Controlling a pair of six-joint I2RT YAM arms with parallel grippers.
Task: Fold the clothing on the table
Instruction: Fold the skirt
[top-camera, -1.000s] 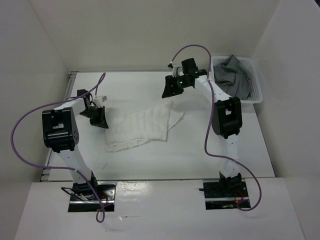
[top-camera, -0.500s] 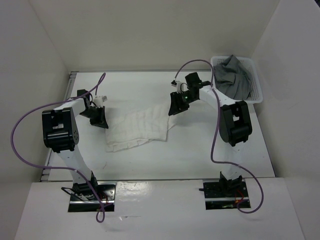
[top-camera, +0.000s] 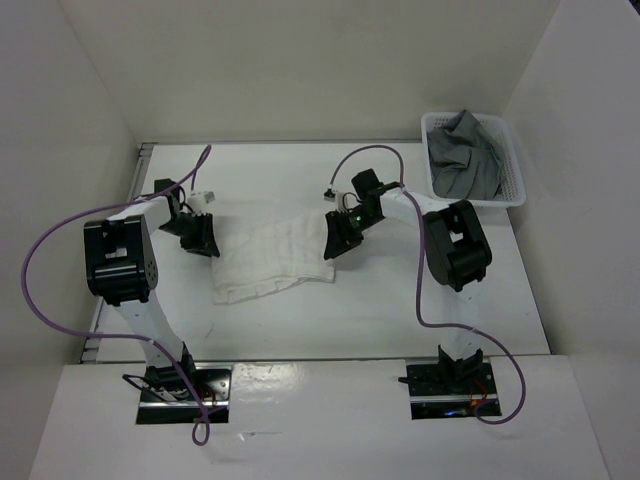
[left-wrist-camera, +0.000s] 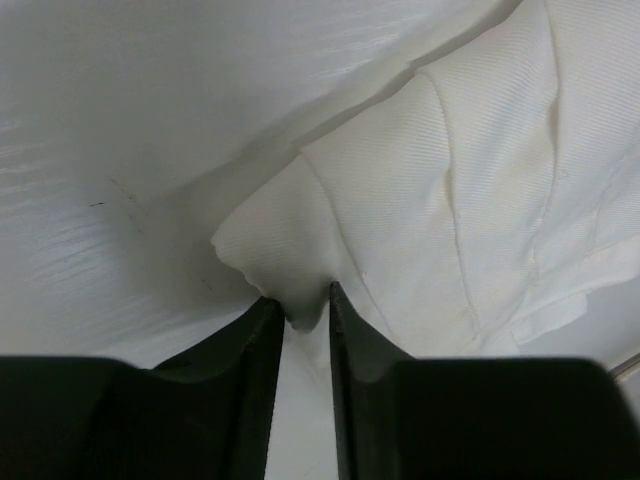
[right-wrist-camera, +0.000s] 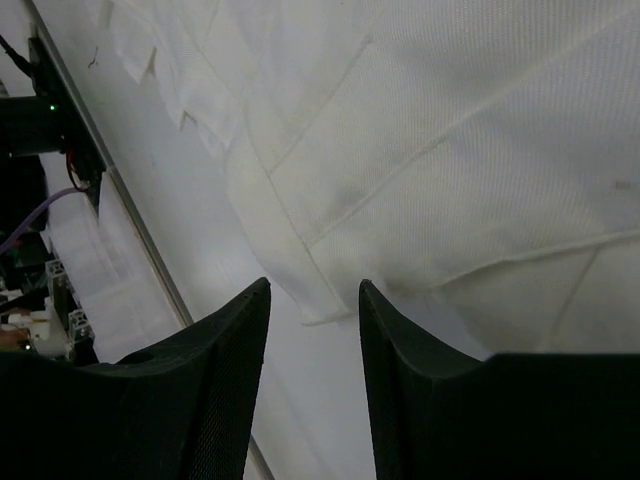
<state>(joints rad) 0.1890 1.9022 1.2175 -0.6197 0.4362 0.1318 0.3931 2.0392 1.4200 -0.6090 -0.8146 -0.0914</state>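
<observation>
Change noted: the right gripper (top-camera: 336, 244) has come down from the far side of the table and now stands at the right-hand edge of the white thin-fabric pleated skirt (top-camera: 275, 255). Its jaws are moderately apart and hold nothing; the wrist view shows a wide stretch of the skirt, its edge just at the fingertips. The left gripper (top-camera: 197, 238) has not shifted. Its jaws are nearly closed with a small tuck of the skirt's left corner between the fingertips (left-wrist-camera: 268, 312) — how firm the pinch is cannot be told.

Judgement: both ends of the garment are now attended, so a two-handed fold looks ready to begin once the right side takes hold.

The skirt lies flat, left of centre on the large white rectangular tabletop (top-camera: 420, 300). Its long axis runs left to right between the two grippers, and the near-left corner trails towards the arm bases. Which end carries the waistband is not discernible.
</observation>
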